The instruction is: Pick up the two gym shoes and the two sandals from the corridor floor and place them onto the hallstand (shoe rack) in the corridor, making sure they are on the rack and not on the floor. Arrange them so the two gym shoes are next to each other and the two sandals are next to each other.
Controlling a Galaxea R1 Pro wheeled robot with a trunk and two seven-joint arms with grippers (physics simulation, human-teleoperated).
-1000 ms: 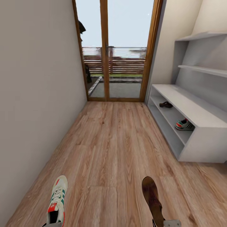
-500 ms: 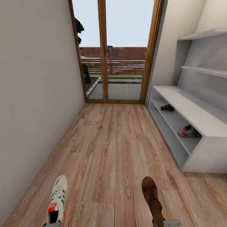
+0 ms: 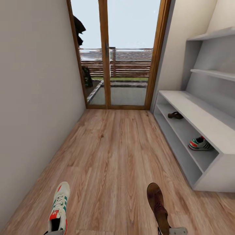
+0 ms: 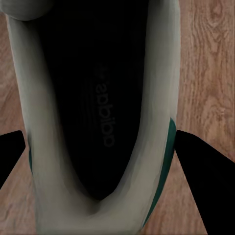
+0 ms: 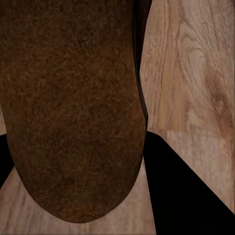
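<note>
With the view having advanced down the corridor, the hallstand (image 3: 195,114) at right now sits nearer, already holding one sandal (image 3: 175,115) and one gym shoe (image 3: 200,144), while the left gripper (image 4: 105,196) clasps the second gym shoe (image 3: 59,209) and the right gripper (image 5: 73,196) the second sandal (image 3: 158,205), so delivery is imminent.

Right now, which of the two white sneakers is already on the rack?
The white, green-striped sneaker on the white rack's lower shelf, near its slanted end. The other sneaker is held heel-first between the left fingers above the wood floor.
</note>
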